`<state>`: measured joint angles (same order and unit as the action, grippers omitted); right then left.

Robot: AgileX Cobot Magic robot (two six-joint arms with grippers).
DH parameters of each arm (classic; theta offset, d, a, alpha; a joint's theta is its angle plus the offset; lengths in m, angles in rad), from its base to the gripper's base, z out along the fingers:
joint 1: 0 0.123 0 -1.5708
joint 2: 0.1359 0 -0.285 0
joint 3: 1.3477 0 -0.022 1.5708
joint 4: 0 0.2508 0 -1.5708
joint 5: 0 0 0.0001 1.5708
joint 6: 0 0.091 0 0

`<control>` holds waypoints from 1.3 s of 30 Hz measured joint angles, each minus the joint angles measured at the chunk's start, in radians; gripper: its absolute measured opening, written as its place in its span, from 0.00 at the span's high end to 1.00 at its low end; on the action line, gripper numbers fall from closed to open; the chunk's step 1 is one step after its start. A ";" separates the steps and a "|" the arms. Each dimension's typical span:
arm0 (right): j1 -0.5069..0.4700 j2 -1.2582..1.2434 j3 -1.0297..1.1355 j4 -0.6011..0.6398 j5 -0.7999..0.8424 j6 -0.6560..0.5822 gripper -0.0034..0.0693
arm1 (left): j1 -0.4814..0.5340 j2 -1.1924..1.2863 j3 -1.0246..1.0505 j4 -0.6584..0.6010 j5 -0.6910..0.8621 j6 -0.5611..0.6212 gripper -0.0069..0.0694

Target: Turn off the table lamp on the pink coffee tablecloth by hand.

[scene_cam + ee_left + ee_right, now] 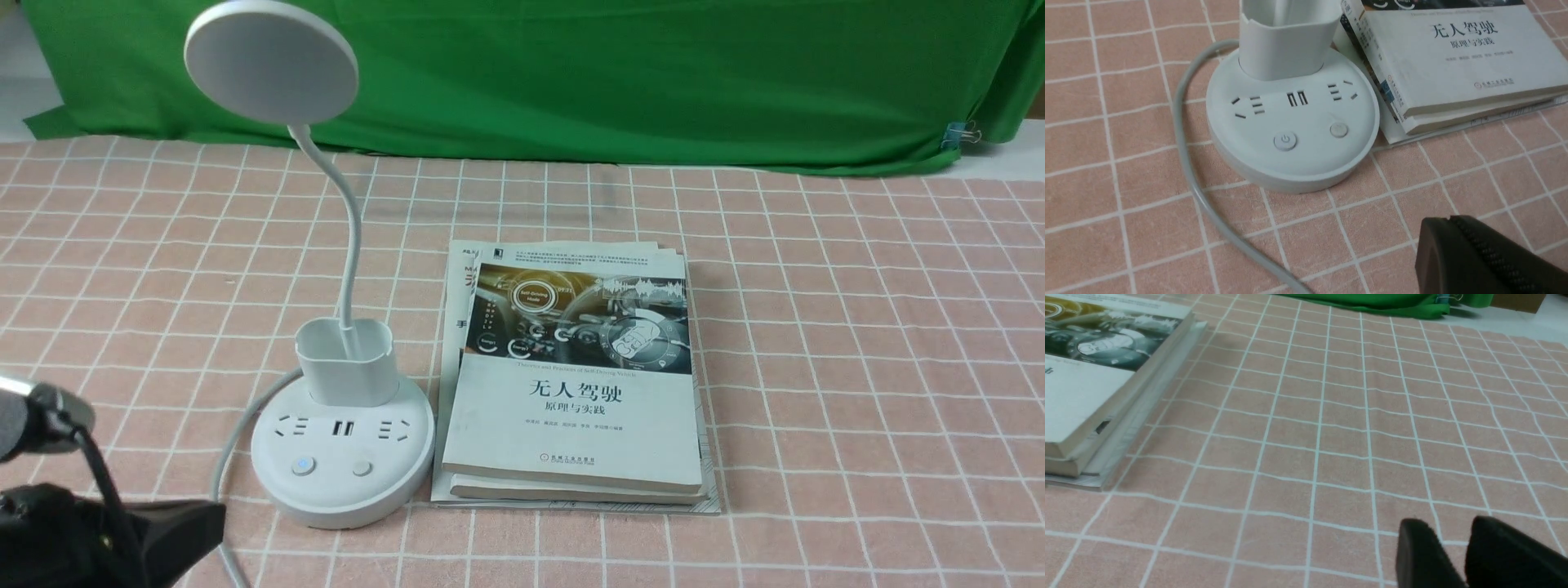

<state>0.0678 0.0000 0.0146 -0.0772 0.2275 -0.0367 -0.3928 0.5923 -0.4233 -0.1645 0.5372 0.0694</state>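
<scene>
Left gripper (1455,222): closed, empty | table lamp (343,457): near it, apart | right gripper (1447,524): slightly parted, empty

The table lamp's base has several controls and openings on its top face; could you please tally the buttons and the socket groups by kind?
Round buttons: 2
Three-slot socket groups with two slanted slots beside them: 2
Paired upright slots between them: 1 pair
Total: 5

Left end effector (214,516), cut off at the front view's edge, apparently blurred.
</scene>
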 joint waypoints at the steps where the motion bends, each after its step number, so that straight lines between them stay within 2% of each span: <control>1: 0.000 0.000 0.000 0.000 0.000 0.000 0.62 | 0.000 -0.016 0.010 0.009 0.008 0.001 0.91; 13: 0.000 0.000 0.000 0.000 0.000 0.000 0.62 | 0.000 -0.039 0.025 0.051 0.033 0.001 0.91; 20: 0.000 0.000 0.000 -0.001 0.000 0.000 0.62 | 0.005 -0.071 0.039 0.120 0.012 0.001 0.91; 27: 0.000 0.000 0.000 0.000 0.000 0.000 0.62 | 0.149 -0.321 0.194 0.142 -0.182 0.010 0.91; 28: 0.000 0.000 0.000 0.000 0.000 0.000 0.62 | 0.205 -0.390 0.265 0.142 -0.255 0.010 0.91; 32: 0.000 0.000 0.000 0.000 0.000 0.000 0.62 | 0.315 -0.506 0.378 0.125 -0.337 0.009 0.91; 35: 0.000 0.000 0.000 0.000 0.000 0.000 0.62 | 0.374 -0.566 0.425 0.089 -0.341 0.009 0.91; 39: 0.000 0.000 0.000 0.000 0.000 0.000 0.62 | 0.390 -0.589 0.428 0.066 -0.328 0.008 0.91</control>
<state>0.0678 0.0000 0.0146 -0.0771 0.2275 -0.0367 -0.0024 0.0029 0.0050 -0.0983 0.2095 0.0774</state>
